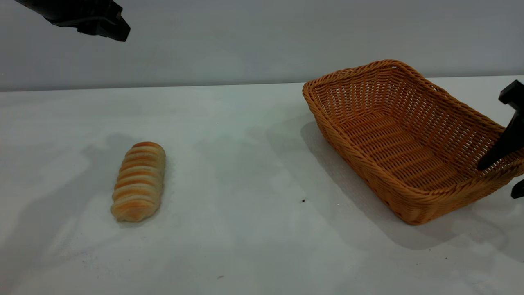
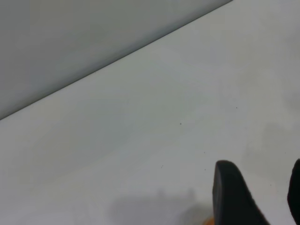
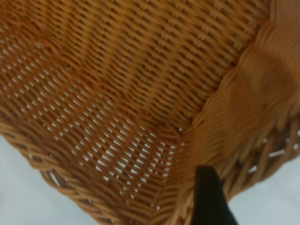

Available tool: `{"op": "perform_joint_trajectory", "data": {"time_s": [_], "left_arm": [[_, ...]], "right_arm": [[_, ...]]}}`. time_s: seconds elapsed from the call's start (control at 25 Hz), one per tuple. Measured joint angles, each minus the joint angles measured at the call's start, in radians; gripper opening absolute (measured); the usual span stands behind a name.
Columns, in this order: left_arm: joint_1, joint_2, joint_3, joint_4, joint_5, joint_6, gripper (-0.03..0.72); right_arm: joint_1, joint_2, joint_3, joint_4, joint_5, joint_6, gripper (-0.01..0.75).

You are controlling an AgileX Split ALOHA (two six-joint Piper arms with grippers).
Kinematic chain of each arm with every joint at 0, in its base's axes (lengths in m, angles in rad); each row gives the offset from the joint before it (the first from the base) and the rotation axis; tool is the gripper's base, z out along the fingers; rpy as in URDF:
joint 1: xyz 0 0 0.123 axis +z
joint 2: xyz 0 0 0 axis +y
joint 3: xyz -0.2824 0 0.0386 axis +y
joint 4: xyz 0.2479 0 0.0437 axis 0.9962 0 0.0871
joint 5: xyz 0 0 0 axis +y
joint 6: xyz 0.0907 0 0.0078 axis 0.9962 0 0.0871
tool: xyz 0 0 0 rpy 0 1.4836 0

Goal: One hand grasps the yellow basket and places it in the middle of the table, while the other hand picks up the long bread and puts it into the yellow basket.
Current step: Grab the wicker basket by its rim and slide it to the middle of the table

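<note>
The long bread [image 1: 139, 182] lies on the white table [image 1: 254, 229] at the left, its length running front to back. My left gripper [image 1: 116, 30] hangs high above the table's back left, open and empty; in the left wrist view its fingers [image 2: 232, 192] stand apart over bare table, with a sliver of orange beside one. The yellow basket [image 1: 368, 94] is at the right, tilted, with shadow beneath it. My right gripper [image 1: 501, 178] is at the basket's right end, closing on the wall: one finger inside, one outside. The right wrist view shows the weave [image 3: 117, 84] and one finger [image 3: 208, 197].
A grey wall runs behind the table's far edge. The table [image 2: 164, 117] shows a few small dark specks [image 1: 303, 200] near the middle. White tabletop lies between the bread and the basket.
</note>
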Motion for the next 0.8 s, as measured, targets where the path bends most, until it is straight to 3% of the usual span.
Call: {"op": "perform_joint_trajectory", "data": {"time_s": [0.4, 0.8], "left_arm": [[0.000, 0.000, 0.000, 0.000, -0.007, 0.000, 0.353], [0.000, 0.000, 0.000, -0.001, -0.009, 0.000, 0.353]], "right_arm": [[0.003, 0.090, -0.008, 0.162, -0.033, -0.163, 0.511], [0.060, 0.190, -0.010, 0.440, -0.050, -0.408, 0.475]]}}
